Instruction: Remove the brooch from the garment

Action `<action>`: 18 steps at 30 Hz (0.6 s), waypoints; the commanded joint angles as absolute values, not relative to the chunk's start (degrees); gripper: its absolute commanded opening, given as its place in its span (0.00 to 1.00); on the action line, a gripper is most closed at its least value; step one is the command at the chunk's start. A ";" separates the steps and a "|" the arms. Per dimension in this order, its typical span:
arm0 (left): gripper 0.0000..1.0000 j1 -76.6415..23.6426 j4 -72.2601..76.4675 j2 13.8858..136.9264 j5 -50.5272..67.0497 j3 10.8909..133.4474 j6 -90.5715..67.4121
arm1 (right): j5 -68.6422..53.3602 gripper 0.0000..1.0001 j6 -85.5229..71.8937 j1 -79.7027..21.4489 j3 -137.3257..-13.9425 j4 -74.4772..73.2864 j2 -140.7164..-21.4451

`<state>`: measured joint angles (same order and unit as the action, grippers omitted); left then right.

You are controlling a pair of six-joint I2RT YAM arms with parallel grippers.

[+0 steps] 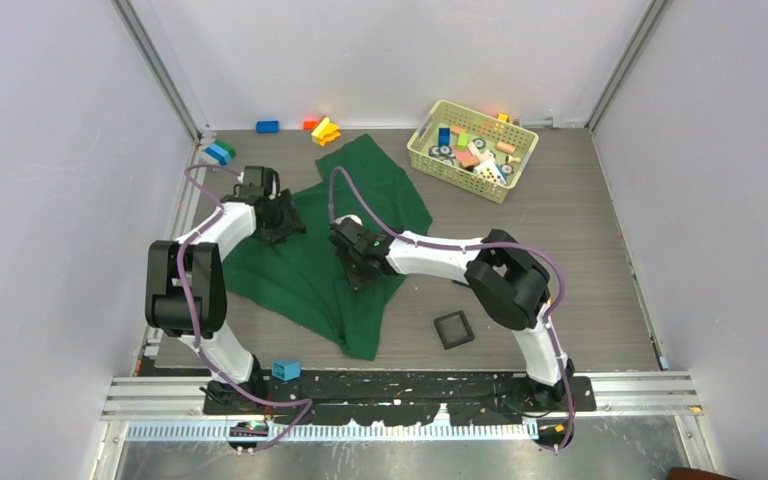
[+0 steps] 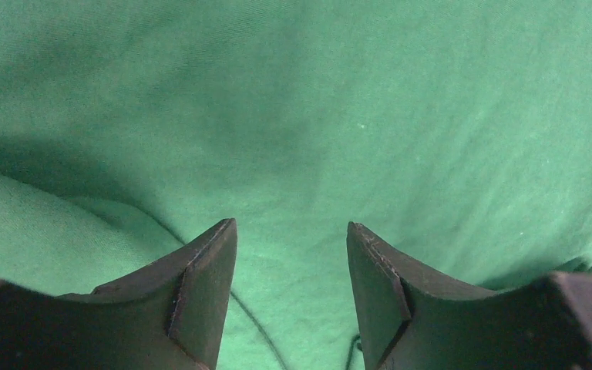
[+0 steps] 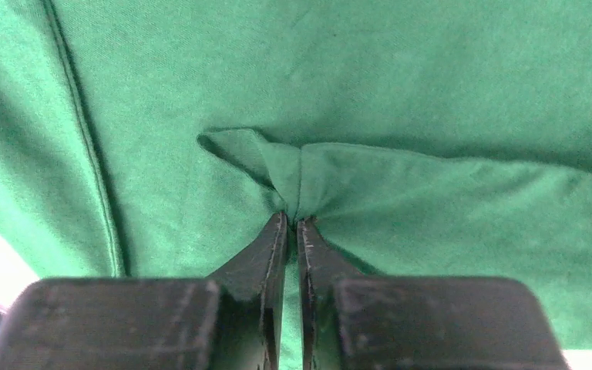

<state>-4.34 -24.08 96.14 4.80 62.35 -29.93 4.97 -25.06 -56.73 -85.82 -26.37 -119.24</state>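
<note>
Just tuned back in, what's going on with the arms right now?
Both arms are working over the garment, which lies spread on the table. The right gripper is shut, pinching a small fold of the cloth between its fingertips. The left gripper is open and empty, close above a flat stretch of cloth further left. The brooch does not show in any view, so I cannot tell where it is or whether it has come off.
</note>
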 commanded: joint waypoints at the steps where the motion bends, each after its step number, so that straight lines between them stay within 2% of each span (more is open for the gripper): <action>1: 0.56 -3.63 -22.40 97.64 4.77 62.24 -32.97 | 3.86 0.12 -26.26 -57.39 -80.26 -26.64 -114.20; 4: 0.55 -3.53 -21.97 99.34 2.49 62.48 -34.31 | 3.88 0.05 -28.96 -57.46 -74.46 -26.94 -105.93; 7: 0.53 -3.48 -20.80 101.75 0.48 62.71 -35.39 | 4.38 0.05 -31.95 -57.75 -67.10 -28.90 -99.70; 8: 0.53 -3.38 -20.38 102.56 0.44 62.87 -35.42 | 4.34 0.08 -33.43 -57.86 -64.32 -30.23 -96.88; 9: 0.53 -3.36 -20.14 103.90 0.51 63.15 -35.35 | 4.67 0.15 -34.29 -57.93 -62.79 -30.85 -94.27; 12: 0.53 -3.09 -20.26 107.33 0.51 64.67 -35.26 | 4.54 0.19 -37.74 -58.01 -55.63 -31.53 -89.07; 15: 0.53 -2.22 -20.27 109.72 -1.04 65.56 -35.65 | 3.53 0.02 -40.97 -58.04 -51.41 -32.30 -82.84; 18: 0.53 -1.16 -19.49 109.99 -1.35 65.53 -36.03 | -0.57 0.00 -44.50 -58.44 -46.24 -32.30 -77.82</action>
